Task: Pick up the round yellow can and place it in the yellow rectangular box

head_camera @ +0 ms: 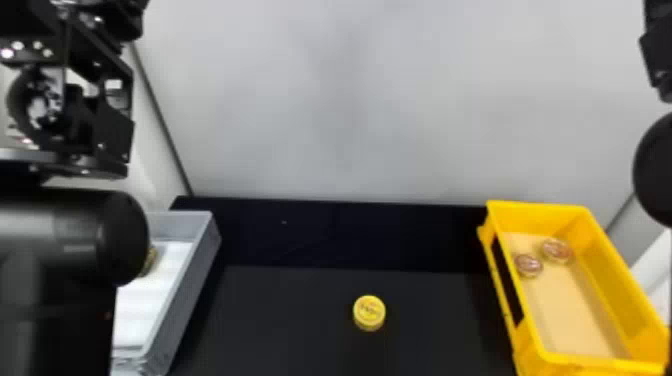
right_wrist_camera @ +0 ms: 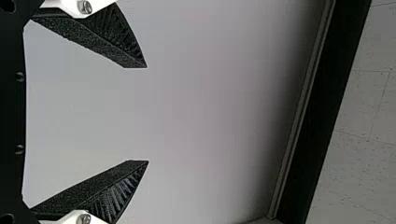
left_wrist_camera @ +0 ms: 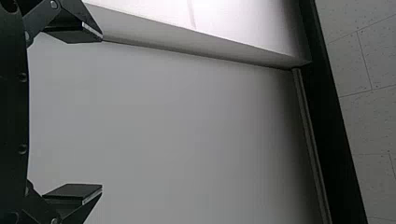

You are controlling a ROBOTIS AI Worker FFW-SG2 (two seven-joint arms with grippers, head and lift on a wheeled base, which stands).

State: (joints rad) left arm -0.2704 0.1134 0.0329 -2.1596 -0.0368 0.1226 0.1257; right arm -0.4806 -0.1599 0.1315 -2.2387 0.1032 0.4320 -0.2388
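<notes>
The round yellow can stands on the black table, a little right of the middle in the head view. To its right is the yellow rectangular box, holding two round reddish-lidded cans. In the left wrist view my left gripper is open with nothing between its fingers; its arm is raised at the left of the head view. My right gripper, in the right wrist view, is open too, nothing between its fingers; part of its arm is at the head view's right edge. Both grippers face a pale wall, away from the can.
A grey box with a white bottom stands at the left, partly behind the left arm, with a round item inside. Black table surface lies between the two boxes. A pale wall rises behind the table.
</notes>
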